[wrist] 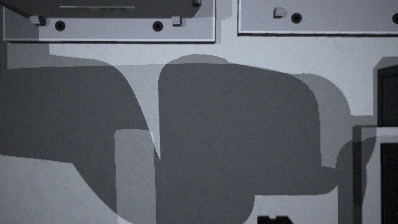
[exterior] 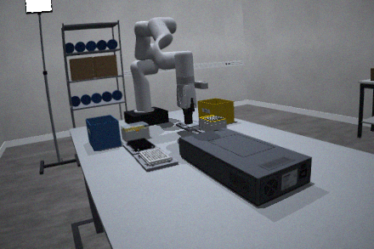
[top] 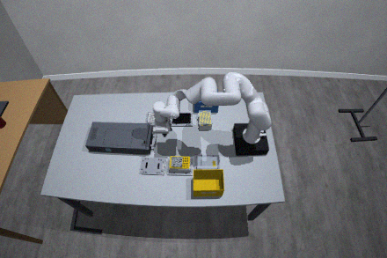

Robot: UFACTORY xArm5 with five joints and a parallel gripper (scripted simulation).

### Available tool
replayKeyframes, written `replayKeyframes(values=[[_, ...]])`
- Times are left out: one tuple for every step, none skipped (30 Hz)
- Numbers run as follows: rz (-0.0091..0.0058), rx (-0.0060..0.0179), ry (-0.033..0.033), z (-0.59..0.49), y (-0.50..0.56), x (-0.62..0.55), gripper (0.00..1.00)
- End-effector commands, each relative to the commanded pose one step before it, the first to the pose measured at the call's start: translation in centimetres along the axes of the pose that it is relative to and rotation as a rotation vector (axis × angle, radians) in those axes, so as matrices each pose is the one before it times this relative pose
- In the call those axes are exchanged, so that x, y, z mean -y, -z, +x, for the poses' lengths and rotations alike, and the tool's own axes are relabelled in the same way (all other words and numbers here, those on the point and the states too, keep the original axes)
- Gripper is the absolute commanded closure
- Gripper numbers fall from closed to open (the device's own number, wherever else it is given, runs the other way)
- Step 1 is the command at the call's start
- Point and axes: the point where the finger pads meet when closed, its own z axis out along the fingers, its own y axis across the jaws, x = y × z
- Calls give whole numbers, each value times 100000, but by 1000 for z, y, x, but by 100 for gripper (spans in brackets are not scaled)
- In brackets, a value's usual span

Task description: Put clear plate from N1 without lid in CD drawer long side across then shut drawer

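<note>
The cooler CD (top: pixel 119 136) (exterior: pixel 242 151) is the long dark grey box. A narrow light-edged part (top: pixel 153 143) shows at its end facing the arm; how far the drawer stands out, and its lamp, I cannot tell. My gripper (top: pixel 166 134) (exterior: pixel 188 121) (wrist: pixel 274 219) is shut and empty, low over the bench just off that end. An empty-looking nest (top: pixel 153 165) (wrist: pixel 320 25) lies in the front row. A pale plate (exterior: pixel 155 155) sits on a back-row nest, partly hidden by the arm in the top view. Nest labels are unreadable, and the drawer's inside is hidden.
A yellow-topped rack (top: pixel 179 163) and a clear tray-like item (top: pixel 207 162) stand in the front row, with the yellow bin (top: pixel 208 184) before them. Behind are a black plate (top: pixel 181 118), another yellow-topped rack (top: pixel 205 118) and the blue bin (top: pixel 206 106) (exterior: pixel 103 132).
</note>
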Motion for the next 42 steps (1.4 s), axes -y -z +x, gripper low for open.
replayKeyframes(values=[[-564, 310, 0, 8, 960, -174, 100], [0, 0, 0, 0, 167, 0, 100], [0, 0, 0, 0, 167, 0, 100], [0, 0, 0, 0, 167, 0, 100], [0, 0, 0, 0, 167, 0, 100], [0, 0, 0, 0, 167, 0, 100], [0, 0, 0, 0, 167, 0, 100], [0, 0, 0, 0, 167, 0, 100], [0, 0, 0, 0, 167, 0, 100], [0, 0, 0, 0, 167, 0, 100], [0, 0, 0, 0, 167, 0, 100], [0, 0, 0, 0, 167, 0, 100], [0, 0, 0, 0, 0, 0, 100], [0, 0, 0, 0, 0, 0, 100], [0, 0, 0, 0, 167, 0, 100], [0, 0, 0, 0, 167, 0, 100], [0, 0, 0, 0, 167, 0, 100], [0, 0, 0, 0, 167, 0, 100], [0, 0, 0, 0, 167, 0, 100], [0, 0, 0, 0, 167, 0, 100], [0, 0, 0, 0, 167, 0, 100], [0, 0, 0, 0, 167, 0, 100], [0, 0, 0, 0, 167, 0, 100], [0, 0, 0, 0, 167, 0, 100], [0, 0, 0, 0, 0, 0, 100], [0, 0, 0, 0, 0, 0, 100], [0, 0, 0, 0, 0, 0, 100], [0, 0, 0, 0, 0, 0, 100], [0, 0, 0, 0, 0, 0, 100], [0, 0, 0, 0, 0, 0, 100], [0, 0, 0, 0, 0, 0, 100], [0, 0, 0, 0, 0, 0, 100], [0, 0, 0, 0, 0, 0, 100], [0, 0, 0, 0, 0, 0, 100], [0, 0, 0, 0, 0, 0, 100], [0, 0, 0, 0, 0, 0, 100], [2, 0, -3333, -20, 282, 411, 0], [2, 0, -3333, -33, 282, 411, 0], [2, 0, -3333, -47, 283, 409, 0], [2, 0, -3333, -61, 283, 408, 0], [2, 0, -3333, -74, 283, 405, 0], [2, 0, -3333, -88, 283, 403, 0]])
